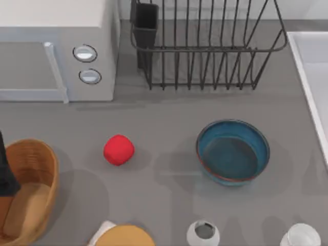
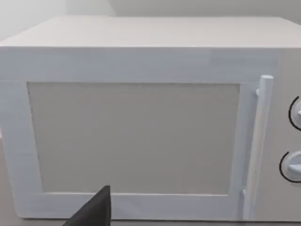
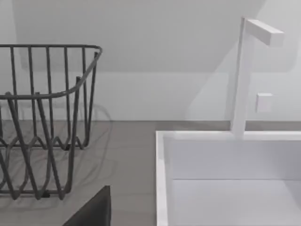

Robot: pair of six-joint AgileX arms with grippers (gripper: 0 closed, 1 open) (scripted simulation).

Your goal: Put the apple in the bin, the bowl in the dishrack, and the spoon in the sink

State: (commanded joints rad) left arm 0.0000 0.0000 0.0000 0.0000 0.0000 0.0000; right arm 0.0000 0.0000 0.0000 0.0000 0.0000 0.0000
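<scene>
One apple [image 1: 119,149] lies on the table between one bin [image 1: 28,189] and one bowl [image 1: 233,151], both holding nothing. One dishrack [image 1: 205,46] stands behind the bowl, with its cutlery cup [image 1: 146,25]; one sink [image 3: 225,179] sits beside it. Two white cups [image 1: 203,233] stand at the front. The left wrist faces a microwave [image 2: 141,127]. Whether either arm's jaws are released or clenched, I cannot tell.

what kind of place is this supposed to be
Most likely a kitchen counter, in simulation: a white microwave at the back left, a black wire dishrack beside it, and a pale sink with a faucet on the right.
</scene>
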